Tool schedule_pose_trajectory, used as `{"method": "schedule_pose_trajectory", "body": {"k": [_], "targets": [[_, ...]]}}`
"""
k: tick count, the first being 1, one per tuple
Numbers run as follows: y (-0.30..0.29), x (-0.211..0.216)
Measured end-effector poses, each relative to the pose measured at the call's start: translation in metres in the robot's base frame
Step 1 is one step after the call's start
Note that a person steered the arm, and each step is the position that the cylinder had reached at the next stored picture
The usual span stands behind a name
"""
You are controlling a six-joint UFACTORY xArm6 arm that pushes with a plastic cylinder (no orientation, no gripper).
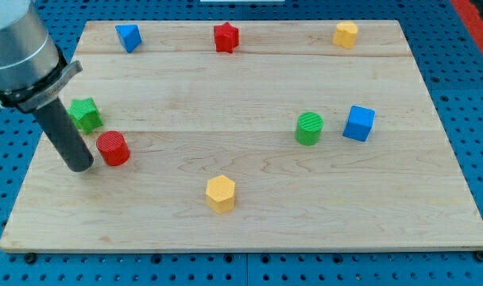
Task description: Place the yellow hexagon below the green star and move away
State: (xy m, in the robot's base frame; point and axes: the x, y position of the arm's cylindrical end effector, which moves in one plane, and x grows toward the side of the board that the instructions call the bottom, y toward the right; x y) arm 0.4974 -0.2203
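Resting on the wooden board (249, 214) at far left, my tip (81, 168) sits just at nine o'clock of the red cylinder (113, 148); it has no jaws. Green star (85, 114) lies at its twelve o'clock. Yellow hexagon (221, 193) sits well apart, low centre.

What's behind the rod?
The green star sits behind the rod, its left edge covered. My tip is just left of the red cylinder.

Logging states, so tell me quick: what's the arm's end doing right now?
No gripper: my tip holds nothing, resting just left of the red cylinder.
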Motion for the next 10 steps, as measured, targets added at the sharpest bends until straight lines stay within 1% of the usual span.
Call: {"method": "schedule_pose_trajectory", "body": {"k": [1, 2, 4, 5, 6, 7, 8, 9, 10], "targets": [[0.001, -0.008], [0.051, -0.008], [0.236, -0.001], [0.277, 0.020], [0.273, 0.045], [0.197, 0.044], [0.192, 0.061], [0.177, 0.065], [0.092, 0.065]]}}
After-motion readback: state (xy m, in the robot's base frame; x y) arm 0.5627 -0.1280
